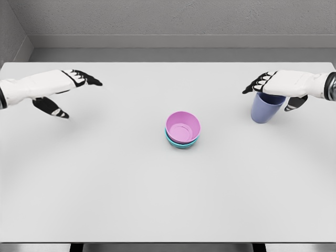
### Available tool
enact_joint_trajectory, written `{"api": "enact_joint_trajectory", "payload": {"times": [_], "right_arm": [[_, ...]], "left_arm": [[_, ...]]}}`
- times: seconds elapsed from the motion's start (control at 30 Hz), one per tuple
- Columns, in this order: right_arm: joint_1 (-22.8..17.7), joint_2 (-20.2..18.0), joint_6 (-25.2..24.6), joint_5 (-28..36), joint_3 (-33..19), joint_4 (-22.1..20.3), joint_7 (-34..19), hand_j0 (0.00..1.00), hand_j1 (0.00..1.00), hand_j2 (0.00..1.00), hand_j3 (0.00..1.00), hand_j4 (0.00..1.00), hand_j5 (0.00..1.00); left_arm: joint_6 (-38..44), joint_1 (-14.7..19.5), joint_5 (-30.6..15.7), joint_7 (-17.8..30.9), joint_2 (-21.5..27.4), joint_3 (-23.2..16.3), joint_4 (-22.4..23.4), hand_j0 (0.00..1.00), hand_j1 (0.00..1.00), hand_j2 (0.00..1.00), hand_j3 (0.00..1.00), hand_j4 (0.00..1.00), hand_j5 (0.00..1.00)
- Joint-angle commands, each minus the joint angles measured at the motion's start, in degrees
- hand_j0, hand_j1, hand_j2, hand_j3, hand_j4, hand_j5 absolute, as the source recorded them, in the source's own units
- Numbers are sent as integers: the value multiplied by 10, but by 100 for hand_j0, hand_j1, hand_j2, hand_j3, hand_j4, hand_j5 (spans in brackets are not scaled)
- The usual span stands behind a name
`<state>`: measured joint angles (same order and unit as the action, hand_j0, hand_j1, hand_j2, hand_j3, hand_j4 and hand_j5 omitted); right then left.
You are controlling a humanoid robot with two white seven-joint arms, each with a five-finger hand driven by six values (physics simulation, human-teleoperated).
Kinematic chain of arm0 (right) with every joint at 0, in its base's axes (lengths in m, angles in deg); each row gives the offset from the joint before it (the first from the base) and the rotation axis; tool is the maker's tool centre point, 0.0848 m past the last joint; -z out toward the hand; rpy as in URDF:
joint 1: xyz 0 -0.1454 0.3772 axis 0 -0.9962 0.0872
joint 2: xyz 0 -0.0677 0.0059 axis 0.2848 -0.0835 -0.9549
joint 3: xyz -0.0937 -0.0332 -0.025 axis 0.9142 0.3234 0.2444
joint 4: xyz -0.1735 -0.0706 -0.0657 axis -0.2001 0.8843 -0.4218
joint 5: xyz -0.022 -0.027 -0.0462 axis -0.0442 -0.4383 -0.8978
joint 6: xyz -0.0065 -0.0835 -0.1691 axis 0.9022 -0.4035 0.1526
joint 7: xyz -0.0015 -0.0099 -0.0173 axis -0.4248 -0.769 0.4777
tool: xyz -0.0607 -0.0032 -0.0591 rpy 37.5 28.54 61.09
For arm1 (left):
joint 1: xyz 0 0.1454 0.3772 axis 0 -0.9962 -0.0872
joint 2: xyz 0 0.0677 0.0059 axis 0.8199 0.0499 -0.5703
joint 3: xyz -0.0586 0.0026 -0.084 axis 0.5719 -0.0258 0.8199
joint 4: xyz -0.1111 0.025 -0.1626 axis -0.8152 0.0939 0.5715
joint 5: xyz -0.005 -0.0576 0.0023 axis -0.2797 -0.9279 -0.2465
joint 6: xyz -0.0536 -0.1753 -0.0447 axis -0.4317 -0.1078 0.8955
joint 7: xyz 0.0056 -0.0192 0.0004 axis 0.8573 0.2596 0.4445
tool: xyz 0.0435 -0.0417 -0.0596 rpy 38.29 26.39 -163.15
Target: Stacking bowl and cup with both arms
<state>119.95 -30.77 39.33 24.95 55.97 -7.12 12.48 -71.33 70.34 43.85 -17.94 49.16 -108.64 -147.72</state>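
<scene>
On the white table (105, 184) a pink bowl (182, 126) sits nested inside a teal bowl (181, 144), of which only the lower rim shows beneath it; the pair stands near the table's middle, both upright with their openings up.

At about two o'clock from the bowls stands a blue-violet cup (266, 109), upright, well apart from the stack. The right hand (281, 86) comes in from the right edge and lies over the cup's mouth, covering its rim. Its dark fingers (256, 84) reach out past the rim toward nine o'clock, while the thumb (295, 103) hangs down at the cup's three o'clock side. The hand seems to be closing around the top of the cup, though from this angle it is hard to tell whether the fingers press on it or only hover just above.

The left hand (52, 89) shows at about ten o'clock from the bowls, well apart from them, its fingers (86, 79) stretched and relaxed, its thumb (52, 107) spread below, holding nothing.
</scene>
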Motion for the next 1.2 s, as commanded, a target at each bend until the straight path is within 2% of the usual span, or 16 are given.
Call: {"api": "enact_joint_trajectory", "payload": {"times": [0.0,0.7,0.8,1.0,1.1,1.17], "right_arm": [[0,-1,-1,2,0,1,0,100,100,100,100,100,100],[1,6,-1,-2,8,13,0,100,100,100,100,100,100],[0,6,-1,-2,8,13,0,95,95,95,95,95,95],[0,6,-1,-2,11,13,0,94,94,94,94,94,94],[0,6,-1,-2,12,13,0,91,91,91,91,91,91],[0,6,-1,-2,12,13,0,84,84,84,84,84,84]], "left_arm": [[2,0,-4,0,2,3,-1,100,100,100,100,100,100],[2,0,-3,0,-2,-3,-3,100,100,100,100,100,100],[2,0,-3,0,-3,-4,-3,100,100,100,100,100,100],[2,0,-3,0,-3,-5,-3,100,100,100,100,100,100],[2,0,-3,0,-4,-5,-3,100,100,100,100,100,100],[2,0,-3,0,-4,-5,-3,100,100,100,100,100,100]]}}
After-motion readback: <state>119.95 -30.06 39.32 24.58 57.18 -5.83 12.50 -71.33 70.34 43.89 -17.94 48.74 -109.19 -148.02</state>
